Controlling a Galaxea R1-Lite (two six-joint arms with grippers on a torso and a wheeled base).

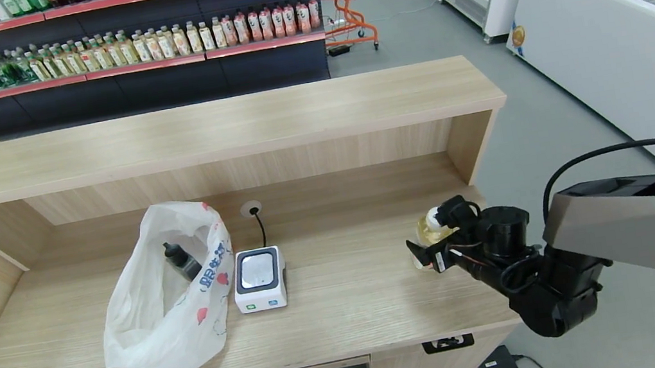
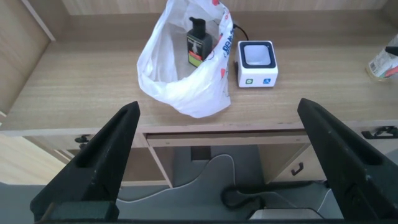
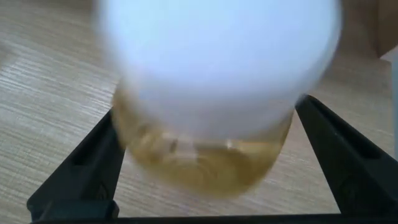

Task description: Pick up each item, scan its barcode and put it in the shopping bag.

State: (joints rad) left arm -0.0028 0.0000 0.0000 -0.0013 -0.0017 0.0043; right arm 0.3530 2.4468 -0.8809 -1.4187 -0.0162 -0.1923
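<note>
While the round, clear bottle [image 1: 427, 232], white-capped and holding yellowish liquid, stands on the wood-grain counter [image 1: 354, 316], the right gripper [image 3: 208, 109] straddles it with jaws spread wide. The left gripper [image 2: 217, 106] gapes too. The crinkled white plastic shopping bag [image 1: 154, 327] bears blue characters and red hearts.

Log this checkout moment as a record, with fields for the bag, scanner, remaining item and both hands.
shopping bag: white plastic, open, on the counter at left; dark bottle inside
scanner: just right of the bag
yellow bottle: white cap, upright, on the counter at right
right hand: open, straddling the yellow bottle
left hand: open, empty, off the counter's near edge
</note>
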